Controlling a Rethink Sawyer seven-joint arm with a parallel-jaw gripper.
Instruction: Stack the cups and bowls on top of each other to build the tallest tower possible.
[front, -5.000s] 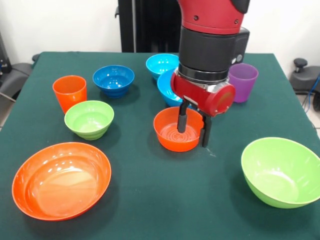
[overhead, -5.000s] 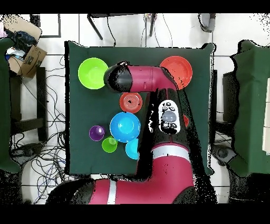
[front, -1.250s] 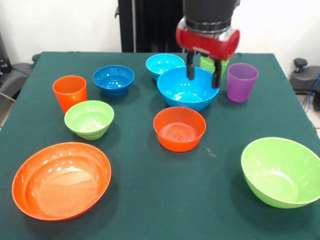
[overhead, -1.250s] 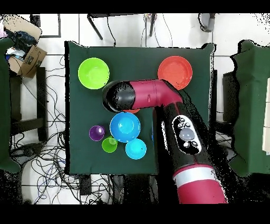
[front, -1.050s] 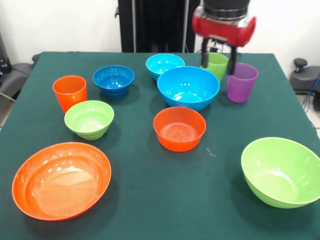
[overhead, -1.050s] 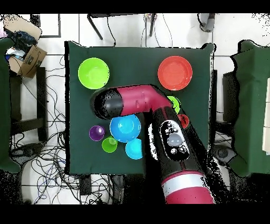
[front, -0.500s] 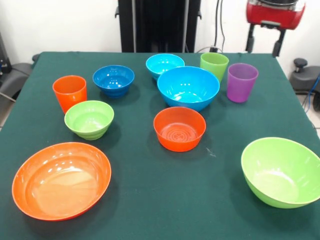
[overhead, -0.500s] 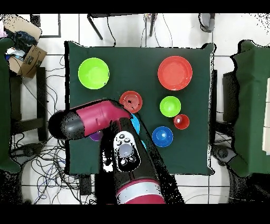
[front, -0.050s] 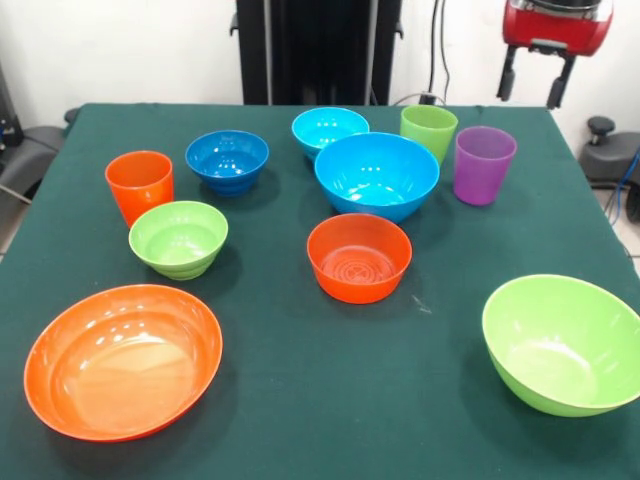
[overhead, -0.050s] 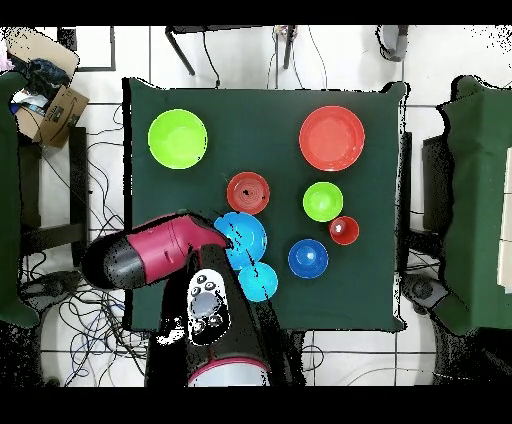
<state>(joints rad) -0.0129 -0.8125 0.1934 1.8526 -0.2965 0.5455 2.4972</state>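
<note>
My gripper (front, -0.050s: 532, 88) hangs open and empty above the far right corner, beyond the purple cup (front, -0.050s: 483, 164) and lime green cup (front, -0.050s: 428, 132). The orange cup (front, -0.050s: 139, 185) stands at the left. The bowls stand apart: small dark blue (front, -0.050s: 227, 160), small light blue (front, -0.050s: 329, 128), large light blue (front, -0.050s: 376, 175), small orange (front, -0.050s: 359, 257), small green (front, -0.050s: 178, 238), large orange (front, -0.050s: 122, 360) and large green (front, -0.050s: 562, 343). No tower is in view; every piece stands alone. Overhead, the arm (overhead, -0.050s: 160, 250) hides the purple and green cups and part of the large light blue bowl (overhead, -0.050s: 247, 238).
The dark green table (front, -0.050s: 300, 400) carries all the pieces. A black stand (front, -0.050s: 315, 50) rises behind its far edge. Overhead, cables (overhead, -0.050s: 100, 180) and a cardboard box (overhead, -0.050s: 55, 105) lie on the floor beside the table.
The gripper moved away from above the small orange bowl, passed over the large light blue bowl and the green cup, and now hangs off the far right corner. No cup or bowl moved.
</note>
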